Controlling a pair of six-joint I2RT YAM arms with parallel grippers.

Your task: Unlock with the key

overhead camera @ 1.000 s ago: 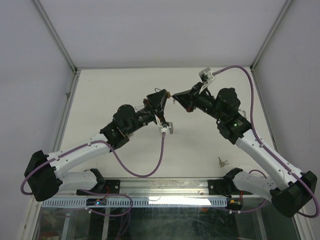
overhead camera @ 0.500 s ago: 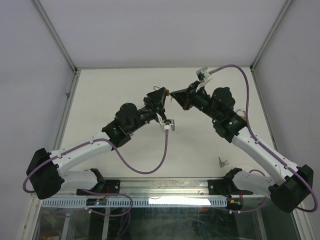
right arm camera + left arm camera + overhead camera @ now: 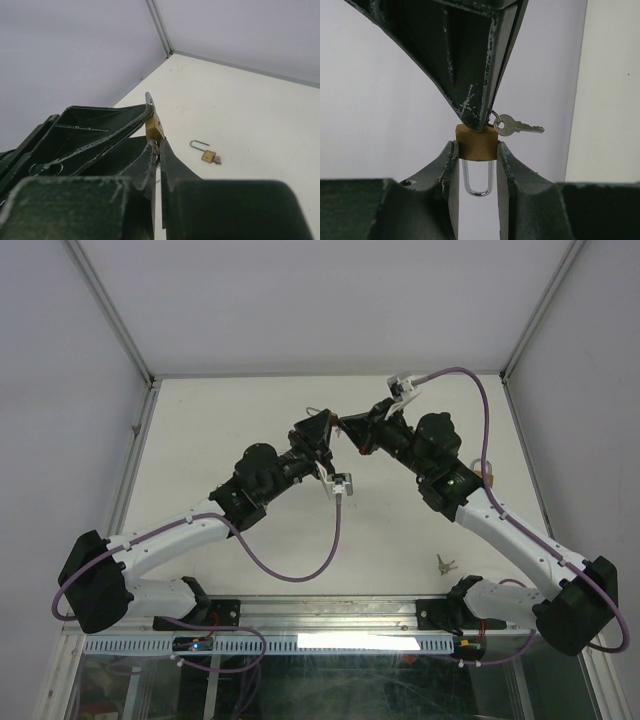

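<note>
**Table**: pale top, walled on three sides. The two grippers are met above it, toward 12 o'clock.

**Left gripper**: the jaws are closed on the brass body of the padlock. The padlock is held aloft, with its shackle turned toward the wrist camera.

**Right gripper**: the jaws are drawn almost together and set against the padlock's far end. A key is judged to be pinched there, though it is hidden.

**Second padlock**: laid on the table at 4 o'clock of the right gripper's tips, with its shackle raised.

**Loose keys**: laid at 5 o'clock, by the table's near edge.

**Spare key**: hung from a ring at the right gripper's tip and pointed to 6 o'clock.

**Progress:** the padlock is gripped and the key is brought to it. Both shackle legs are seen seated, so the turn and release are judged outstanding.

**Change:** against the frame a second earlier, the joined tips are found shifted slightly toward 11 o'clock.
</note>
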